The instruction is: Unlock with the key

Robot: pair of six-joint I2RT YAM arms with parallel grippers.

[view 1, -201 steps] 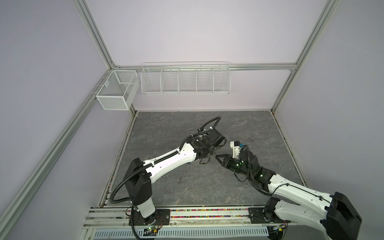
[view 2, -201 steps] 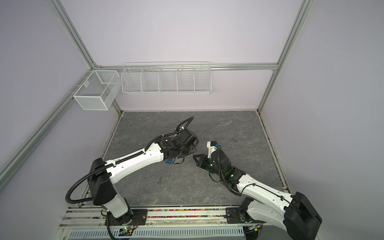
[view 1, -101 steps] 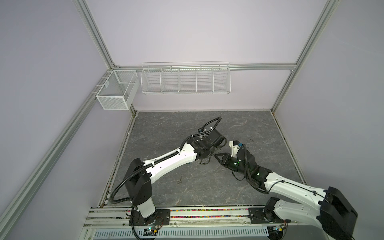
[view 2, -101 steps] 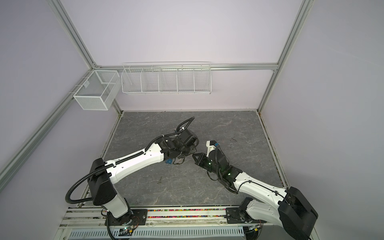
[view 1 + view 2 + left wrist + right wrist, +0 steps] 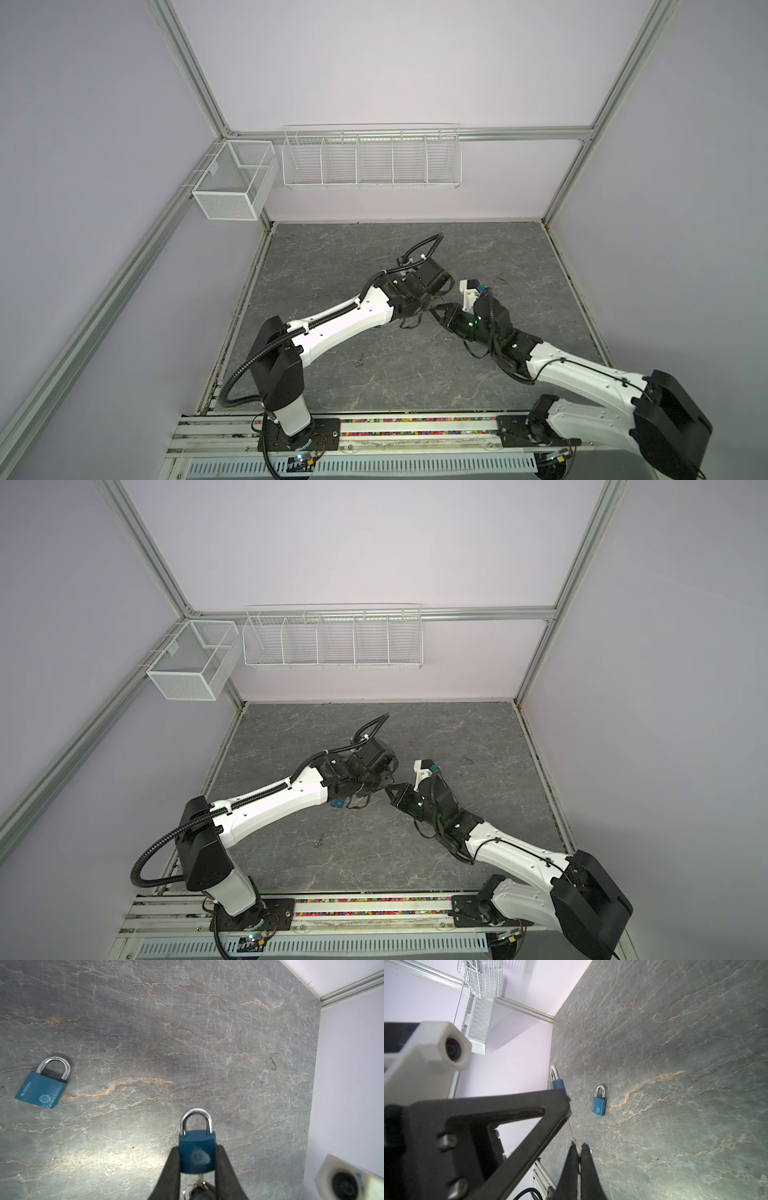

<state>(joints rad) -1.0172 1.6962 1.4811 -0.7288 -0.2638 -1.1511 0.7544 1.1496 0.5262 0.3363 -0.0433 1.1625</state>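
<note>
**A:** Where's our padlock (image 5: 197, 1151)?

**B:** It's up off the table (image 5: 207, 1032), pinched by its sides in our left gripper (image 5: 197, 1149). The hoop (image 5: 196, 1120) points away from the arm, and both of its legs look seated in the body.

**A:** And the key (image 5: 572, 1130)?

**B:** Our right gripper (image 5: 577, 1148) is clamped tight on its flat end, and the blade runs up to the padlock's underside. From the left wrist we see it just beneath the body, at or in the keyhole. How deep it sits we cannot tell.

**A:** What changed over the last second?

**B:** Not much. In both top views our right arm (image 5: 582, 374) leaned forward and its tip crept slightly nearer the left one. Both grips held as they were.

**A:** Meaning?

**B:** We judge we're seating the key, not turning it yet, so the turn is still to do. The spare padlock (image 5: 41, 1089) lies flat on the table, well apart.
</note>
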